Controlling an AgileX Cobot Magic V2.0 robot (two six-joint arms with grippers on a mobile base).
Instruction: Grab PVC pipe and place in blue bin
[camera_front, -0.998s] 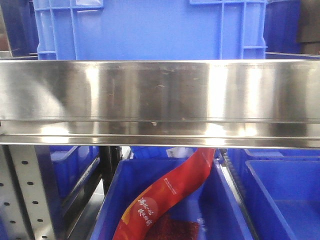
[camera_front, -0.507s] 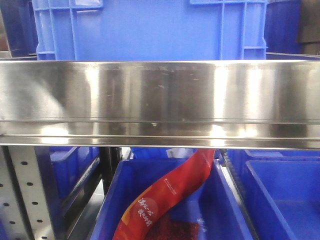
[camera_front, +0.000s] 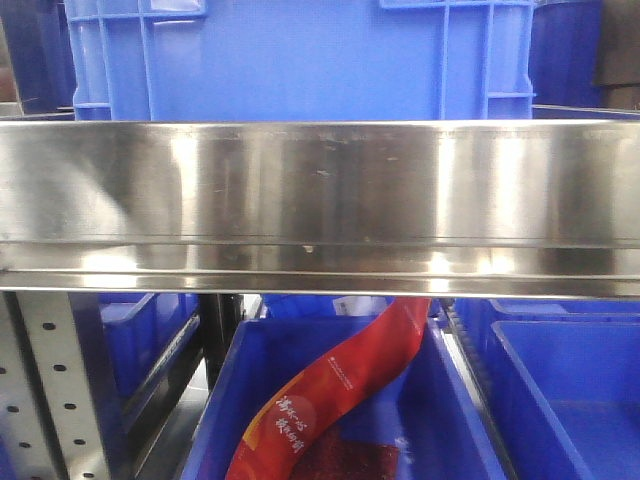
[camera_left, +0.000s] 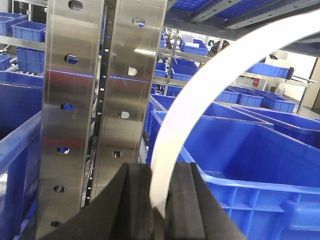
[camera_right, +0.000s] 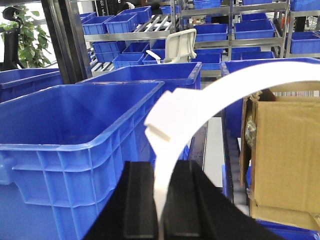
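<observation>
In the left wrist view my left gripper is shut on one end of a white curved PVC pipe that arcs up and to the right. A blue bin stands just right of it. In the right wrist view my right gripper is shut on a white curved PVC pipe with a flat tab near the jaws. A large open blue bin is to its left. I cannot tell whether both grip the same piece. Neither gripper nor pipe shows in the front view.
A steel shelf rail fills the front view, with a blue crate above and a blue bin holding a red packet below. A perforated steel upright stands close left of the left gripper. A cardboard box is at the right.
</observation>
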